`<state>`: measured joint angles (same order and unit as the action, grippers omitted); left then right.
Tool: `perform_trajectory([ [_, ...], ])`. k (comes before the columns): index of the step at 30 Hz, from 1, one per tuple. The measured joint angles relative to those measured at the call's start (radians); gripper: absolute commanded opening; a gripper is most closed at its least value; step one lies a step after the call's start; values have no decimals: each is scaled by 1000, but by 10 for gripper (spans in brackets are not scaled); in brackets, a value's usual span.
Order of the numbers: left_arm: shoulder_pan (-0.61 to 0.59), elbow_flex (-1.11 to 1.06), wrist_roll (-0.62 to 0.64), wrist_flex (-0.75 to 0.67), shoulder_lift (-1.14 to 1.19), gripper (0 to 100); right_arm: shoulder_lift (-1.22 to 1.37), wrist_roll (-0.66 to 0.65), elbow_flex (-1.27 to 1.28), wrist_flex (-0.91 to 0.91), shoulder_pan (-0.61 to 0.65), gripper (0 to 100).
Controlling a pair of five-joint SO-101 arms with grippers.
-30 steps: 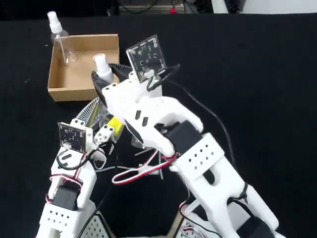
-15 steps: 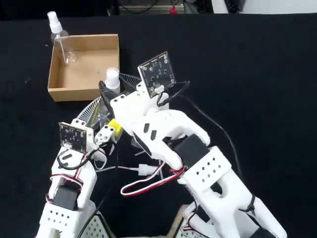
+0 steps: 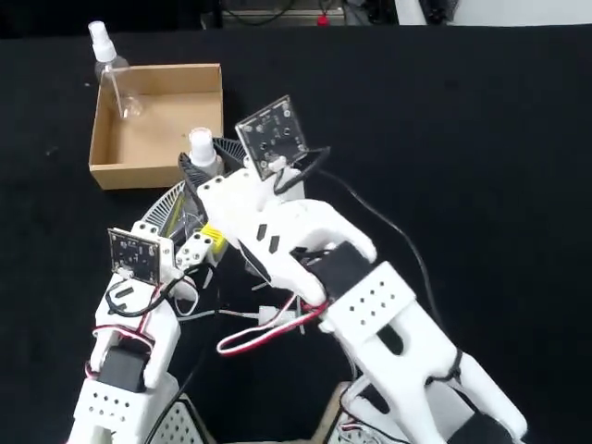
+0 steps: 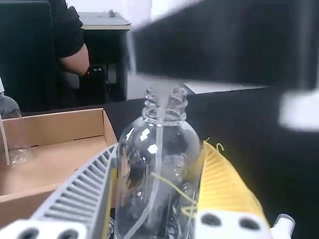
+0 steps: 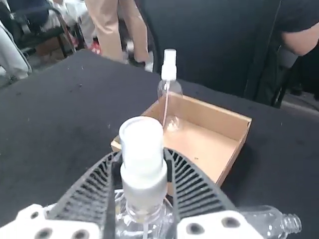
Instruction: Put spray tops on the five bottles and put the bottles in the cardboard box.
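Within right tool, spray top over bottle

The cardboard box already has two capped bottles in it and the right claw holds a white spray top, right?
No: the brown cardboard box holds one clear capped bottle, not two, per the right wrist view. The right claw does hold a white spray top.

Looks like a lab or office workroom: black-covered desk, another desk (grey-topped) standing beyond the left tool
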<state>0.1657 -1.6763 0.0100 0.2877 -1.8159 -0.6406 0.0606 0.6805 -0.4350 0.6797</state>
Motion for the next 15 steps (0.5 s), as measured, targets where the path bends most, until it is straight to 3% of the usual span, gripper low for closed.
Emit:
perform_trajectory([
  [15, 0, -2, 0, 0, 0, 95, 8, 0, 2, -57, 3, 18],
])
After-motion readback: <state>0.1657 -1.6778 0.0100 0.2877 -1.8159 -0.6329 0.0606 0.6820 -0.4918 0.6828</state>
